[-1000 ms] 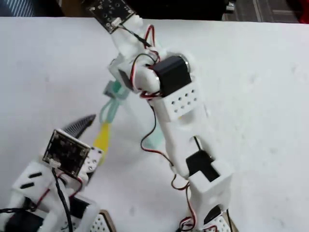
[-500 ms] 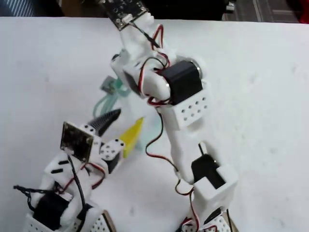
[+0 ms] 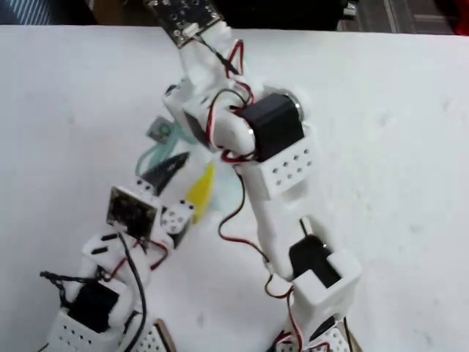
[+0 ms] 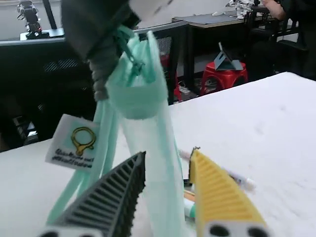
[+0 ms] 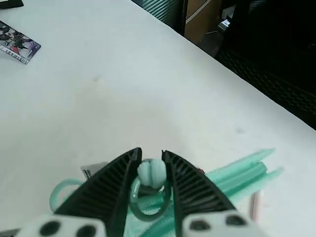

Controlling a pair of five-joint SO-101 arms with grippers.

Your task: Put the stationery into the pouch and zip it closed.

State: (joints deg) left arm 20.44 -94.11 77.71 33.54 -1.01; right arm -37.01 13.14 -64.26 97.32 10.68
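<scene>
Open left pincer (image 4: pixel 168 154) straddles the hanging mint pouch (image 4: pixel 140 94)

You look down over the table (image 3: pixel 66 88) from high up, while both wrist cameras sit close, facing the same mint pouch (image 4: pixel 148 103)

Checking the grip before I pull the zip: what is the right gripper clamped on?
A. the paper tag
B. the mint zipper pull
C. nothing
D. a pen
B: in the right wrist view, the right gripper has its two black fingers closed on the mint zipper pull.
</scene>
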